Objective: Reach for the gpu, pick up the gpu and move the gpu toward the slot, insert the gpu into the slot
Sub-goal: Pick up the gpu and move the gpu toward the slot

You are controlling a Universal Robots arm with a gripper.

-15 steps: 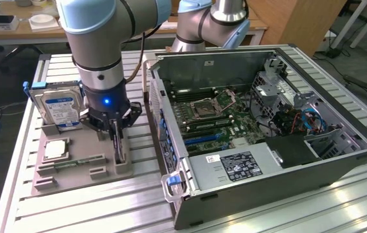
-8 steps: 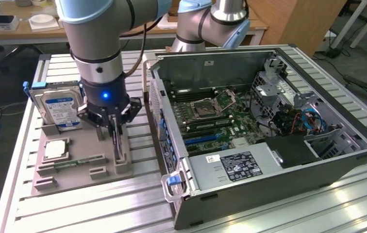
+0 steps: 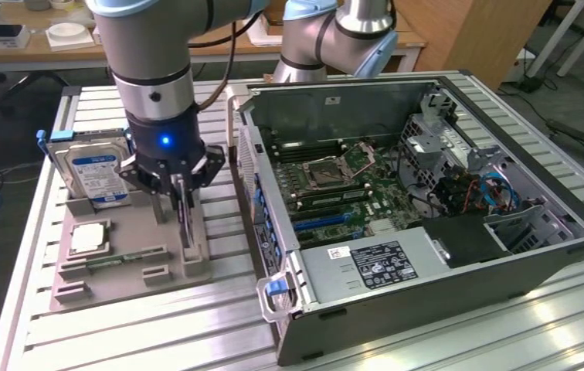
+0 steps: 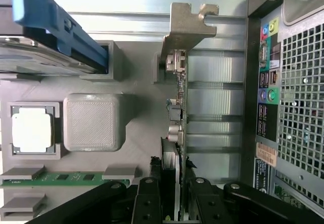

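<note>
The gpu (image 3: pixel 183 226) hangs on edge from my gripper over the grey holder tray (image 3: pixel 117 282), beside the open computer case. In the wrist view the gpu (image 4: pixel 179 97) runs away from the camera as a thin dark card, its metal end bracket (image 4: pixel 187 29) at the far end. My gripper (image 3: pixel 181 202) points straight down over the card. Its black fingers (image 4: pixel 148 201) sit against both faces of the card, so the gripper (image 4: pixel 174 203) is shut on it. The card is lifted clear of the tray. Blue expansion slots (image 3: pixel 318 220) lie on the motherboard inside the case.
A blue-labelled hard drive (image 3: pixel 96 174) stands at the tray's back, with a square processor (image 3: pixel 88 238) and a green memory stick (image 3: pixel 127 257) nearer the front. The case's rear wall (image 3: pixel 261 209) rises close to the gpu. A second arm's base (image 3: pixel 334 39) stands behind the case.
</note>
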